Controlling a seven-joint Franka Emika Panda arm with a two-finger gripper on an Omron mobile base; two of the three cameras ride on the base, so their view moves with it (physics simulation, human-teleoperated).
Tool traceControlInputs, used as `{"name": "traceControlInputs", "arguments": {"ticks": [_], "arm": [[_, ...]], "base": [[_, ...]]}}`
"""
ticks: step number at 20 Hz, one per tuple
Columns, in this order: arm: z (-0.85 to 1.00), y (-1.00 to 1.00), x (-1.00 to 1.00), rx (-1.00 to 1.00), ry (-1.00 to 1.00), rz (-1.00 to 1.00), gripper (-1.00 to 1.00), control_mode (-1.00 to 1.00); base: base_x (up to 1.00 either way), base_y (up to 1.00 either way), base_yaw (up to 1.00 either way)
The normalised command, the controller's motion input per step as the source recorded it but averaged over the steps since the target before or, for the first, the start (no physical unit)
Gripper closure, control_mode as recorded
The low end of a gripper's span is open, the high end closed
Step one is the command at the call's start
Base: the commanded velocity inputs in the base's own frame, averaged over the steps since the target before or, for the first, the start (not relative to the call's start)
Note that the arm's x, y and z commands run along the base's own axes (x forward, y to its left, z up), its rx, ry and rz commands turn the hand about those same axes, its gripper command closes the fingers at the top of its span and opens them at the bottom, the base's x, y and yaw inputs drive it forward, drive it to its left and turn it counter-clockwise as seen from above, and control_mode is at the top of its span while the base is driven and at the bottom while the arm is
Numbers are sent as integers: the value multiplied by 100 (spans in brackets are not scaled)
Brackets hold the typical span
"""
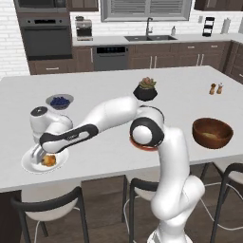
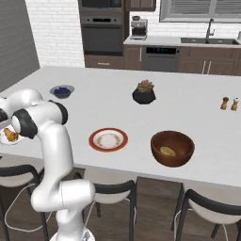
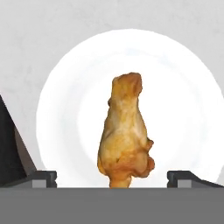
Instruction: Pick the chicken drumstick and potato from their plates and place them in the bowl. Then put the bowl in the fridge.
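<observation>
The robot's hand [image 3: 112, 179] hangs with fingers spread wide over the golden-brown chicken drumstick [image 3: 125, 131] lying on the plain white plate [image 3: 65, 109] at the tabletop's [image 1: 104, 152] near left. The right base view reveals the tan potato [image 2: 166, 151] inside the reddish-brown wooden bowl [image 2: 172, 148]; the arm half hides the red-rimmed plate [image 1: 142, 147].

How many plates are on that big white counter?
2. The white plate sits near the counter's left front edge, holding the chicken drumstick under the open gripper. The red-rimmed plate lies mid-counter, left of the wooden bowl.
</observation>
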Motion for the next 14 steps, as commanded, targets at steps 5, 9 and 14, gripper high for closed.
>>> {"name": "traceControlInputs", "arguments": {"ticks": [5, 9, 14], "arm": [[-35, 9, 43, 0, 0, 0, -100, -100], [-47, 30, 24, 0, 3, 0, -100, -100], [-40, 22, 5, 0, 1, 0, -100, -100]], "base": [[0, 0, 0], [0, 0, 0], [0, 0, 0]]}}
